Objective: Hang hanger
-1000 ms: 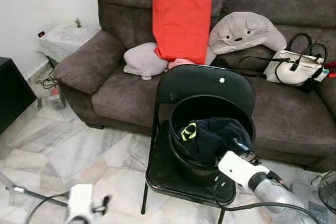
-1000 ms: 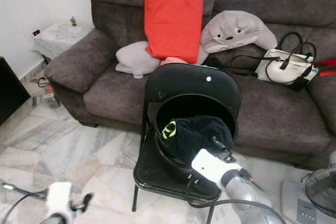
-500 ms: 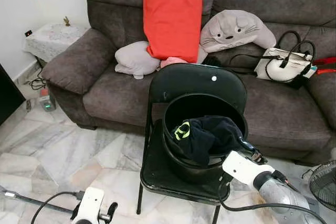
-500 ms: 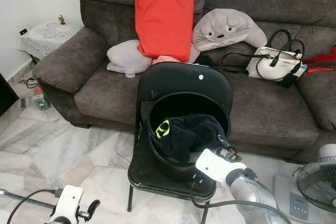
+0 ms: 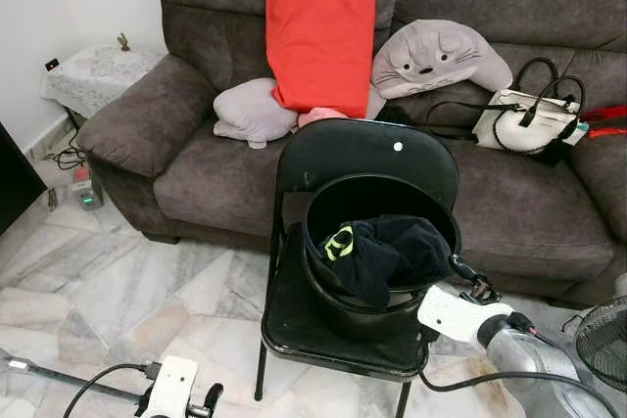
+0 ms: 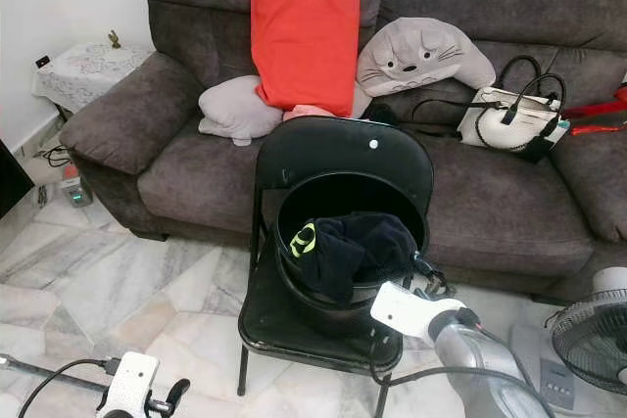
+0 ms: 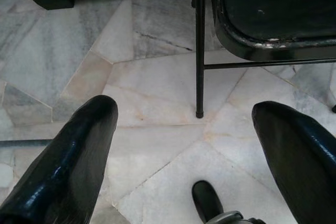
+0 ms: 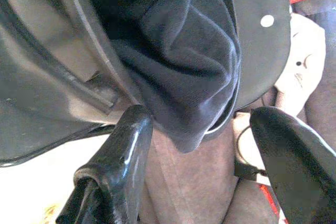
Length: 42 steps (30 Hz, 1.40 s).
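Black dominated the centre of your head views: a metal folding chair [image 5: 338, 159] with a rounded back stood on the marble floor [image 5: 118, 291], and on its seat sat a round plastic bucket [image 5: 323, 281] with a dark cloth [image 5: 392, 252] heaped inside, a yellow-green mark on its near fold. No hanger could be picked out in any picture, so you could not tell where it was.

Your right gripper [image 5: 468, 279] sat at the lower right of the frame, just beside the bucket's rim, its white wrist casing and silver forearm trailing toward the corner. The right wrist view gave you what the head views did not: the two glossy fingers [image 8: 123, 150] stood wide apart with nothing clamped, one fingertip near the rim, soft folds of cloth [image 8: 178, 61] bulging over the rim between them, and the chair back with its white dot behind.

Your left gripper [image 5: 201, 403] hung low at the bottom edge, left of centre, with a black cable plugged into its casing. Its wrist view showed both fingers [image 7: 68, 156] spread well apart and empty over pale veined tiles, with a thin chair leg [image 7: 199, 51] and the seat's curved edge ahead.

Behind the chair you had a brown plush sofa [image 5: 196, 173] carrying a red cushion [image 5: 318, 26], grey cushions and a white handbag [image 5: 529, 119]; a fan [image 6: 588, 330] stood at the lower right.
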### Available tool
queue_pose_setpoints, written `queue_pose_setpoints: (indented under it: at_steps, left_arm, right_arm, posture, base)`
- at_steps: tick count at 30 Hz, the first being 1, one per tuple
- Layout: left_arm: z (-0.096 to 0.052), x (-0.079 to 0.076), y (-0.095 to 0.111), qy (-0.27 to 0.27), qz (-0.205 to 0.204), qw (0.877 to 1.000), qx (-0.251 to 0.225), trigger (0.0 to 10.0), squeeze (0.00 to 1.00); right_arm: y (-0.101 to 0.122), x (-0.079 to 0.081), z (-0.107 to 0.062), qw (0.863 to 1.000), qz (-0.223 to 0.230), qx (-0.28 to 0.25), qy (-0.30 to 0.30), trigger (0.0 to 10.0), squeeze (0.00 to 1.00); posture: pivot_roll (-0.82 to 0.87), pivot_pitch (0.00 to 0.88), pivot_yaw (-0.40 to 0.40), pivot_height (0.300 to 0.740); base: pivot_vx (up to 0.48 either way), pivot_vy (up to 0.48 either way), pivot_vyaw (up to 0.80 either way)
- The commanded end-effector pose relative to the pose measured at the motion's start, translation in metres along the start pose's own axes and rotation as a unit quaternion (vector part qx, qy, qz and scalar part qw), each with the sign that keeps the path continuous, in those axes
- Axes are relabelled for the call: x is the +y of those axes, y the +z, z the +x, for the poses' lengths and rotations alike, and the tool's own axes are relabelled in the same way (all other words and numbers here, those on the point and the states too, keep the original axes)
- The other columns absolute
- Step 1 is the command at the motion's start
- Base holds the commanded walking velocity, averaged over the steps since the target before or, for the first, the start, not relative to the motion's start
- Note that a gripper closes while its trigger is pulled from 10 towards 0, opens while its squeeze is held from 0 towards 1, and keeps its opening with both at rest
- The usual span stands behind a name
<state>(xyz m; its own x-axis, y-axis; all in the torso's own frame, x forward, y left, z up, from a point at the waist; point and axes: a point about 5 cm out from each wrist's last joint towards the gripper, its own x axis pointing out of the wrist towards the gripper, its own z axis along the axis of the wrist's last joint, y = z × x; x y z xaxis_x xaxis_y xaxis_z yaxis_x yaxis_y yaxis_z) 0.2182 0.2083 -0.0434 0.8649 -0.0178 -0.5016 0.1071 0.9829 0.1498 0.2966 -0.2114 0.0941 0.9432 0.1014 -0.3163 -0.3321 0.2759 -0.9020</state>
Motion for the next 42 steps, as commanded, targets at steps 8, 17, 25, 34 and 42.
queue_pose_setpoints:
  at_steps: [8,17,25,34,42]
  left_arm:
    - [-0.006,0.009,-0.015,0.008,-0.003,0.999,0.042,10.0,0.0]
    - [-0.007,0.011,-0.021,0.009,-0.004,0.998,0.063,10.0,0.0]
    - [-0.007,0.011,-0.022,0.01,-0.004,0.998,0.069,10.0,0.0]
    - [-0.007,0.013,-0.022,0.012,-0.004,0.997,0.075,10.0,0.0]
    - [-0.007,0.013,-0.023,0.014,-0.005,0.997,0.078,10.0,0.0]
  right_arm:
    - [0.014,-0.005,0.013,0.999,0.012,-0.045,-0.009,10.0,0.0]
    - [0.021,0.007,0.016,0.997,0.018,-0.067,0.033,10.0,0.0]
    - [0.026,0.014,0.022,0.995,-0.006,-0.083,0.051,10.0,0.0]
    - [0.053,0.005,0.026,0.987,-0.007,-0.154,0.039,10.0,0.0]
    - [0.064,-0.003,0.026,0.983,-0.016,-0.181,0.023,10.0,0.0]
  posture:
    - [-0.08,0.109,0.011,0.74]
    - [-0.08,0.109,0.013,0.74]
    - [-0.08,0.109,0.014,0.74]
    - [-0.08,0.109,0.014,0.74]
    - [-0.08,0.109,0.013,0.74]
  base:
    - [0.0,0.0,0.0]
    - [0.0,0.0,0.0]
    - [0.0,0.0,0.0]
    - [0.0,0.0,0.0]
    - [0.0,0.0,0.0]
